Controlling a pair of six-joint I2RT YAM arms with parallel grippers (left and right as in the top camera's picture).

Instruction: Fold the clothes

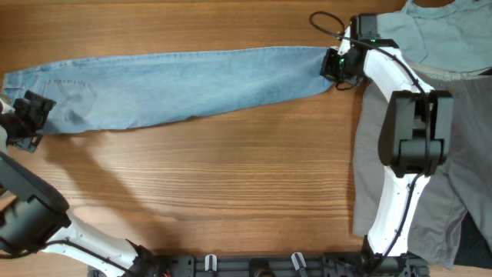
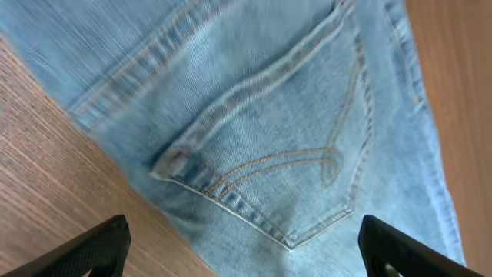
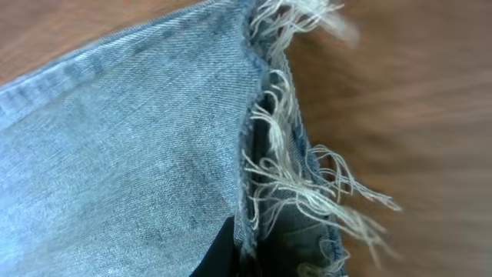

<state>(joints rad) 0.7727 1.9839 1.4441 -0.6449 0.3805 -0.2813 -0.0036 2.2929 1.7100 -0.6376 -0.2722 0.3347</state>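
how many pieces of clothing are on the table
3: the jeans stretched across the top, grey trousers along the right edge, a teal shirt in the top right corner. More may lie beyond the frame.

Bright even light, soft arm shadows on table (image 1: pixel 231 177), wrist views blurred

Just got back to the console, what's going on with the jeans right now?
The jeans lie stretched out long across the table, not yet folded crosswise. The left arm is at the waist end, jaws wide open over a back pocket. The right arm is at the frayed hem; whether its jaws grip it is unclear.
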